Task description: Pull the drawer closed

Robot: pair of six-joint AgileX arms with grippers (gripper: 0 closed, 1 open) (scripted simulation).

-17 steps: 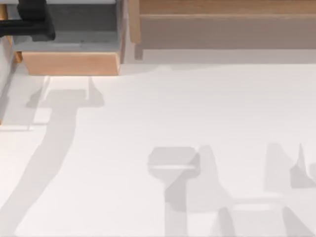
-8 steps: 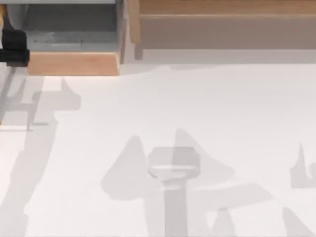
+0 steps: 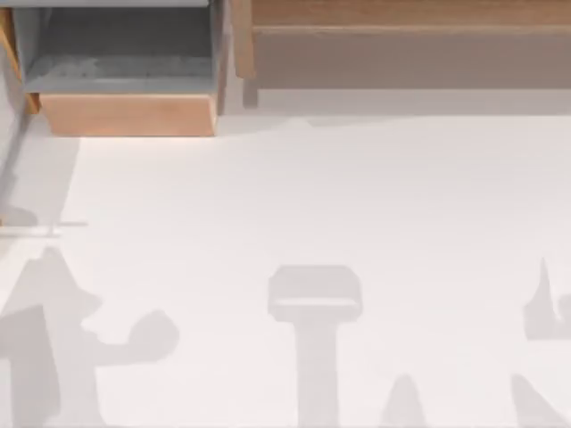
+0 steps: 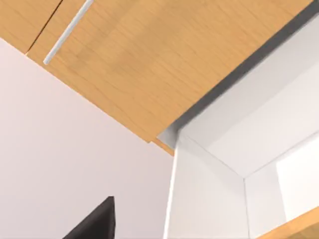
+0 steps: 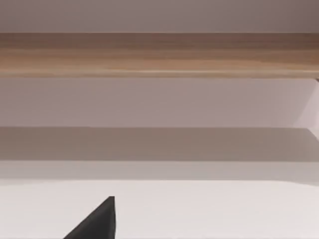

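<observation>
White matte table [image 3: 357, 223] spans the top view. Drawer [image 3: 129, 114] sits open at the far left corner, tan wood front, grey interior. Long wooden bench piece [image 3: 401, 45] lies beside it. Left end effector [image 4: 94, 224] and right end effector [image 5: 94, 224]: finger state undetermined.

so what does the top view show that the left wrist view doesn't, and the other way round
Top view: the open drawer seen whole, with its orange-tan front panel, the long wooden bench-like piece to its right, and arm shadows on the table.

Left wrist view: a close wooden panel carrying a thin white bar, plus a dark tip of the left gripper.

Both: the white table and pale inner walls that look like the drawer's.
</observation>
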